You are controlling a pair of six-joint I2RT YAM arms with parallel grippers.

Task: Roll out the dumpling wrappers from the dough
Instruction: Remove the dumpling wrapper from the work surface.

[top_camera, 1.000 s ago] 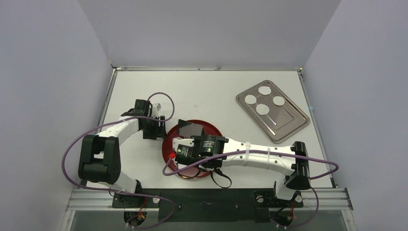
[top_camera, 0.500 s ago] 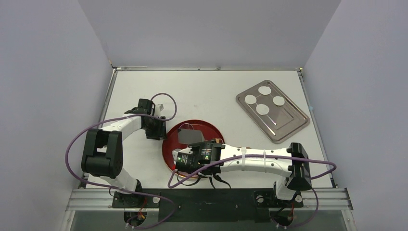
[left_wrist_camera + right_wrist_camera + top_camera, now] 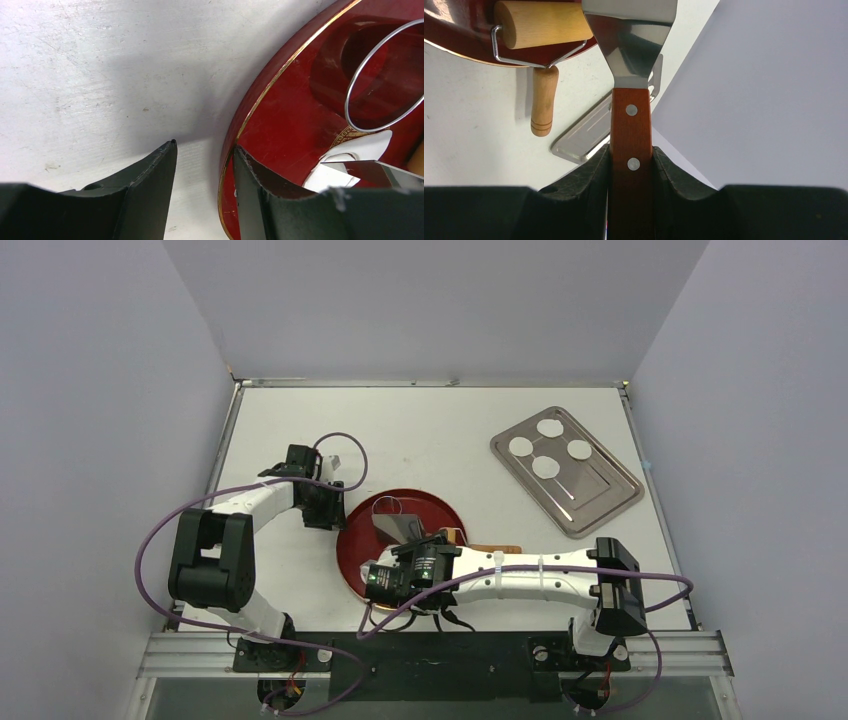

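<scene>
A: Wrappers?
B: I see four thin, flat white round wrappers [image 3: 545, 467] on the steel tray [image 3: 600, 502], far right. Ragged white dough [image 3: 367, 145] lies on the glossy red plate [image 3: 300, 115].
A: Grippers?
B: My right gripper [image 3: 631, 155] is clamped on the wood-handled steel spatula [image 3: 631, 45]. My left gripper [image 3: 204, 146] is part-open astride the plate rim, holding nothing.

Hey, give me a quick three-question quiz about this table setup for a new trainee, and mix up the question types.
1. Multiple choice: what is the right tool clamped on? A) a spatula B) a knife C) a spoon
2. True or false: four dough discs lie on the metal tray.
3. Fill in the blank: the left tool straddles the rim of the red ____.

Key: 1) A. 2) True. 3) plate.
</scene>
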